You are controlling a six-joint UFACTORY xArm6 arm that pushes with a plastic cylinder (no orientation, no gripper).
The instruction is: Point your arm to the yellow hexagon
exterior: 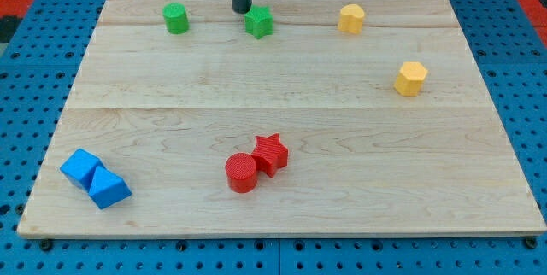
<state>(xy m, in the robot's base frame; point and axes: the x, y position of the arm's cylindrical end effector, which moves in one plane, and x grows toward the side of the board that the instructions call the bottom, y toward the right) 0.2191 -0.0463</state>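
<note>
The yellow hexagon (411, 78) lies near the board's right edge, in its upper half. A second yellow block (350, 19), rounder in outline, lies near the top edge, up and left of the hexagon. My tip (241, 10) is at the view's top centre, just left of a green star (259, 22) and about touching it. The tip is far to the left of the yellow hexagon and above it.
A green cylinder (176, 19) lies at the top left. A red cylinder (242, 172) and a red star (270, 153) touch each other at bottom centre. Two blue blocks (81, 166) (108, 189) touch at bottom left. The wooden board (282, 96) sits on blue pegboard.
</note>
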